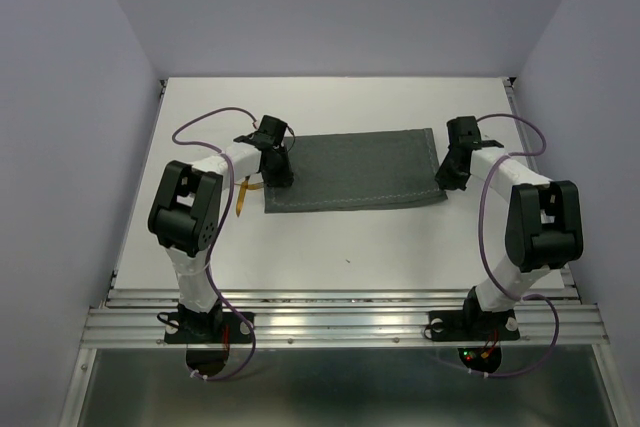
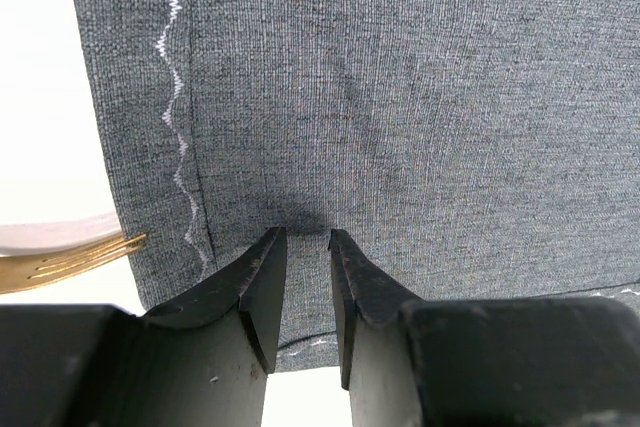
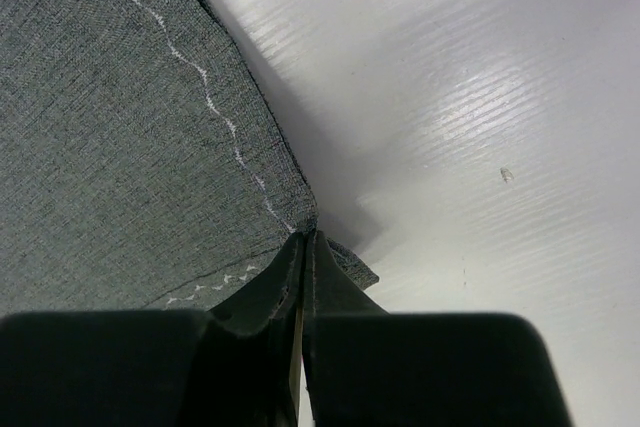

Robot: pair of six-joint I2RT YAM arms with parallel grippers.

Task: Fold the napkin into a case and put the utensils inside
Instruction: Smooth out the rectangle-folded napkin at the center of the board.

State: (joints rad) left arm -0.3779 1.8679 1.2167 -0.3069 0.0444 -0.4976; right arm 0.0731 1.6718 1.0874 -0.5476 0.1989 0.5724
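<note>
You are working on a white table enclosed by pale lavender walls. The napkin is lying flat on it, folded into a long rectangle. Its long axis is running from your left gripper straight across to your right gripper, so each tool is sitting at one short end.

Left gripper: the jaws are standing partly apart with a narrow gap. Both fingertips are pressing down onto the cloth, just inside the hem at that end. Flat cloth is showing through the gap. None of it is being pinched, the left wrist view is showing.

Right gripper: the jaws are fully closed and are pinching the napkin at its corner. The stitched hem is running straight into the fingertips, and a small flap of cloth is sticking out on the far side of them.

The gold fork is lying on the table just outside the napkin, to the left of your left gripper. Its tines are pointing at the stitched short edge and reaching right up to it.
</note>
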